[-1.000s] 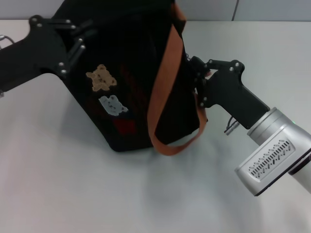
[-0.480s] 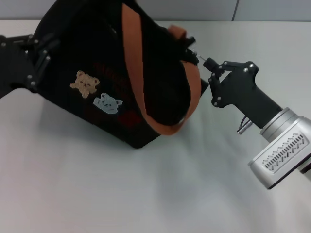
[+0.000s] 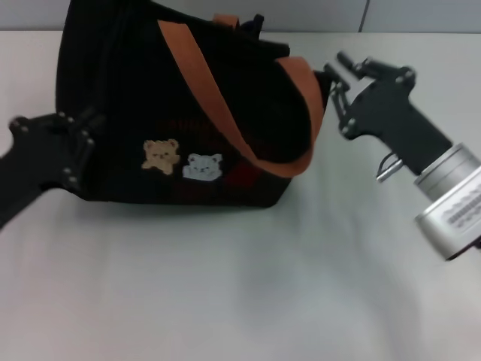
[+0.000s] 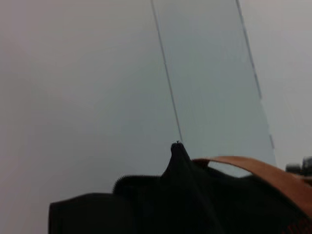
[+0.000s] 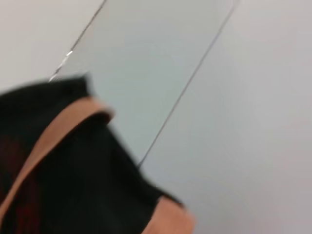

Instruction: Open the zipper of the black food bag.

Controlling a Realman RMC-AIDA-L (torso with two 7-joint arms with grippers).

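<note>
Here the right gripper [image 3: 340,69], fingers apart and empty, sits just beside the black food bag [image 3: 135,113]; zipper unseen.

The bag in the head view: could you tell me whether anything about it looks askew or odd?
The bag sits upright on the table, bear patches facing the camera. One strap drapes diagonally across its front instead of standing up. The left end effector is at its left end, the right end effector by its right end. Nothing looks damaged.
</note>
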